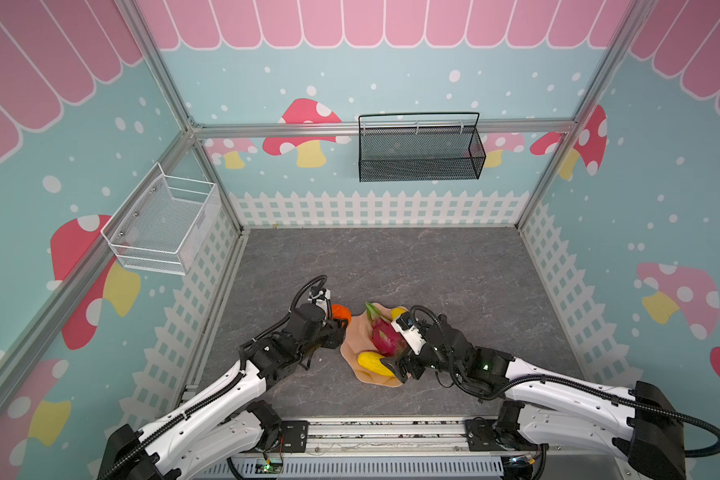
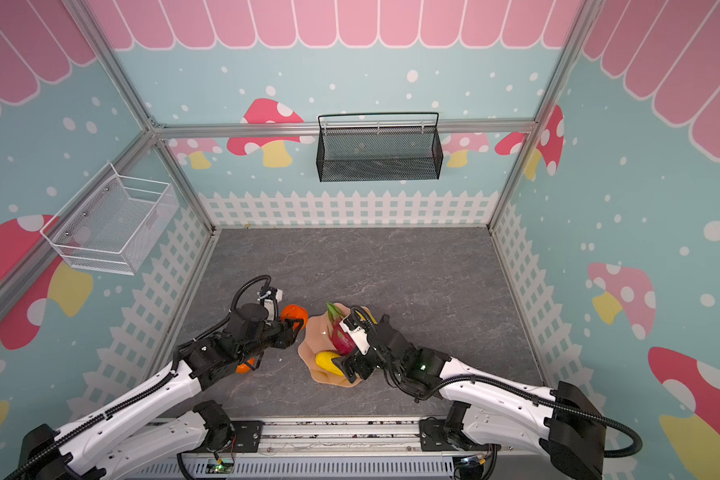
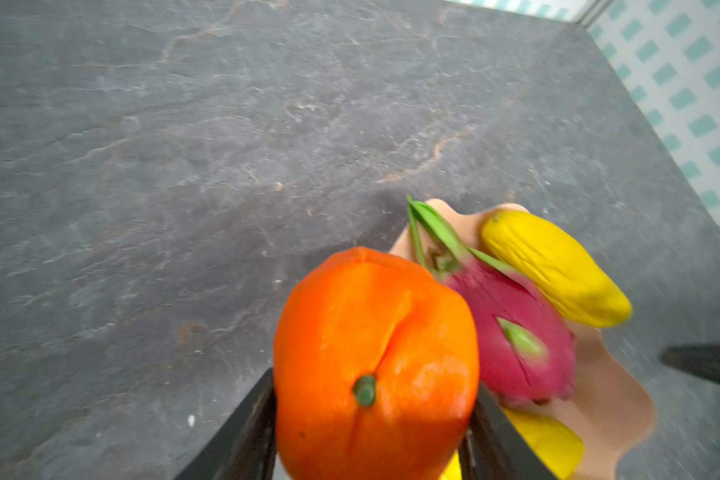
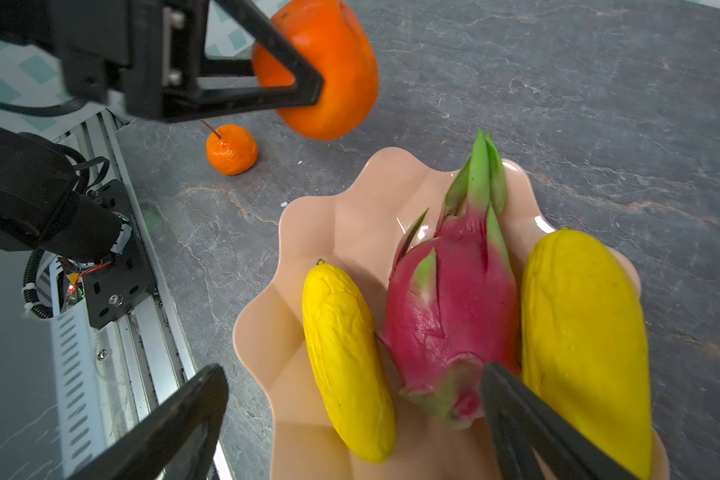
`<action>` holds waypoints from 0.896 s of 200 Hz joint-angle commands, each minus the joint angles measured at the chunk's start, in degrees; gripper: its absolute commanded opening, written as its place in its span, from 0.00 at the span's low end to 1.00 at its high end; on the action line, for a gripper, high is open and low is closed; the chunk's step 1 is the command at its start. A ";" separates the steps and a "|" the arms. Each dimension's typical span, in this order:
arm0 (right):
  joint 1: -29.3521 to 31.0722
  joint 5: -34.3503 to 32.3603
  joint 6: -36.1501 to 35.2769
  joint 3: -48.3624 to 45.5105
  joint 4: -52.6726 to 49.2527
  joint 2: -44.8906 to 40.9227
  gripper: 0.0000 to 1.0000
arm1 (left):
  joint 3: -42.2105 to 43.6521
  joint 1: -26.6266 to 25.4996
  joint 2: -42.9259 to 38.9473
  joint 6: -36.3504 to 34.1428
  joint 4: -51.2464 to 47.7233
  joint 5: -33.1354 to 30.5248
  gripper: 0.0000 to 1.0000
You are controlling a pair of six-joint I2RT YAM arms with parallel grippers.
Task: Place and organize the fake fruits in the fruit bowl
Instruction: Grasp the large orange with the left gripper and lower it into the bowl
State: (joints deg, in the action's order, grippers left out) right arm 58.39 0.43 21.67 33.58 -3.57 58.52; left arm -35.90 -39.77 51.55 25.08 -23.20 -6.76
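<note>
**Pink bowl [image 4: 350,208] holds three fruits**

Small orange [image 4: 231,149] lies toward the table's [image 4: 599,104] front edge; right gripper [image 4: 354,372] gapes wide over the bowl's near rim; dragon fruit [image 4: 454,307] lies between yellow fruits [image 4: 346,361] [image 4: 582,340]; left gripper [image 3: 374,382] clamps big orange [image 3: 371,324] beside the far rim.

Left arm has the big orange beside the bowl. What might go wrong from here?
The peach-pink scalloped bowl already holds the magenta dragon fruit and two yellow oblong fruits; the large orange plastic fruit in the left end effector may roll off its shallow rim.
The open right end effector hangs over the bowl; a collision is possible.
The small orange fruit on the table beneath the left arm may get knocked.
</note>
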 commanded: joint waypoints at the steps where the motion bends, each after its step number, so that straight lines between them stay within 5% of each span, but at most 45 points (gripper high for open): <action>1: -0.35 -0.96 2.14 -0.36 -0.82 -1.28 0.98 | -0.30 -2.62 1.68 -0.70 -2.73 4.65 0.59; 119: -0.36 -0.43 2.50 -1.15 -1.53 -1.50 0.98 | -5.62 -7.26 16.77 -2.11 0.68 -0.16 0.69; 179: -0.38 1.09 1.67 -1.06 -0.73 0.07 0.98 | -4.85 -7.30 9.94 -2.59 0.47 -3.71 0.82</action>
State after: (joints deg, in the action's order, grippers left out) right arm 58.17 0.51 23.62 33.28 -4.75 57.89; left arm -40.34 -46.65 66.74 23.00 -23.33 -7.20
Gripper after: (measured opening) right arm 0.979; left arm 0.800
